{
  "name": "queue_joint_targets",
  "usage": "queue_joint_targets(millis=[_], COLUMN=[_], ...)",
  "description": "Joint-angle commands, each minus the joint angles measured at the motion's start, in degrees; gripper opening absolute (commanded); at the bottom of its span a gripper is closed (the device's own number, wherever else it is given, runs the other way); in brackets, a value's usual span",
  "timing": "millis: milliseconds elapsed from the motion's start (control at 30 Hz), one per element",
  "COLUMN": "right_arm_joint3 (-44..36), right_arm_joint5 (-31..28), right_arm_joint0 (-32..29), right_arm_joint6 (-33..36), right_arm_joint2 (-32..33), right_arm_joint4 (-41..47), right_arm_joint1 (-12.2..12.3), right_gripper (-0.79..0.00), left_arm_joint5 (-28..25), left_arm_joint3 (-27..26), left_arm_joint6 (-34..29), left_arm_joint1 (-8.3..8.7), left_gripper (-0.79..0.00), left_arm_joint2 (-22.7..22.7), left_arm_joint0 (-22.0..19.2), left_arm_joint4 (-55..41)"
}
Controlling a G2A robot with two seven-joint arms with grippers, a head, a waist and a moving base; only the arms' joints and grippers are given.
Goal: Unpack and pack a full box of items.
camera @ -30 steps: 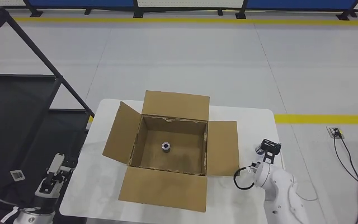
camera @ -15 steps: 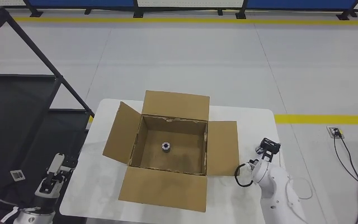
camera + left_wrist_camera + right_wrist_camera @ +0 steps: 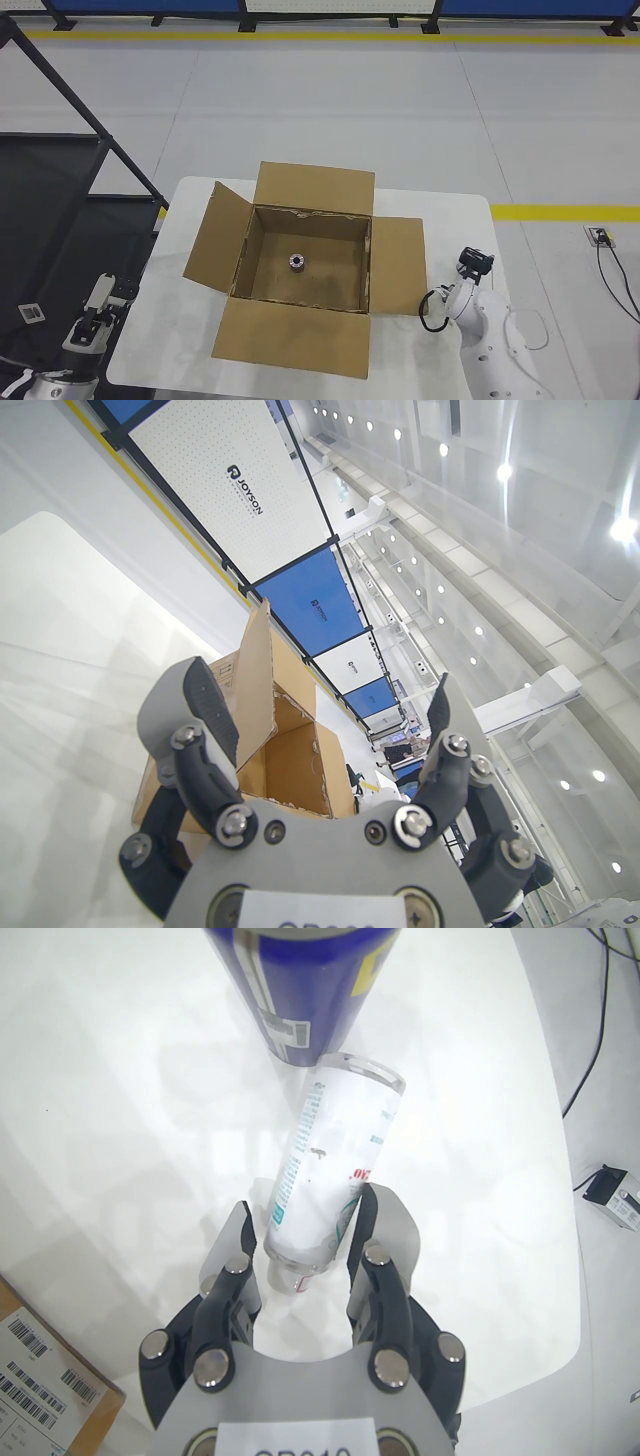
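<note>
Right wrist view: right gripper (image 3: 307, 1204) sits spread around the clear bottle (image 3: 340, 1138) by the blue can (image 3: 300, 988), probably lining up a grab. Left gripper (image 3: 320, 680) is spread too.

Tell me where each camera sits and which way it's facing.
Top view: above the arms, facing down on the table and open box; both arms at its lower corners.
Left wrist view: low beside the table, tilted up past the open left gripper toward box and ceiling.
Right wrist view: over the table, facing down past the right gripper, around a clear bottle by a blue can.
All share the box.
</note>
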Motion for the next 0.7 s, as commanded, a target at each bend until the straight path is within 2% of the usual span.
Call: queue_joint_targets(millis=[0,33,67,200,333,567,667], right_arm_joint3=[0.2,0.0,-0.3,-3.3,-10.2,-30.6,-38.9], right_arm_joint5=[0.3,0.4,0.6,1.6,2.6,-0.3,0.6], right_arm_joint0=[-0.1,-0.3,-0.5,-2.5,-6.6,-16.9,-20.1], right_arm_joint6=[-0.4,-0.7,-0.9,-2.0,-3.2,-7.8,-9.6], right_arm_joint2=[0.3,0.5,0.7,2.2,4.8,7.7,6.3], right_arm_joint4=[0.4,0.6,0.8,1.5,2.8,8.5,5.6], right_arm_joint1=[0.0,0.0,0.0,0.1,0.3,0.3,0.3], right_gripper=[-0.622,-0.770,-0.785,-0.785,-0.785,-0.785,-0.785], left_arm_joint5=[0.0,0.0,0.0,0.0,0.0,0.0,0.0], left_arm_joint3=[0.0,0.0,0.0,0.0,0.0,0.0,0.0], left_arm_joint6=[0.0,0.0,0.0,0.0,0.0,0.0,0.0], left_arm_joint1=[0.00,0.00,0.00,0.00,0.00,0.00,0.00], left_gripper=[0.000,0.000,0.000,0.000,0.000,0.000,0.000], left_arm_joint2=[0.0,0.0,0.0,0.0,0.0,0.0,0.0], left_arm_joint0=[0.0,0.0,0.0,0.0,0.0,0.0,0.0], left_arm_joint4=[0.0,0.0,0.0,0.0,0.0,0.0,0.0])
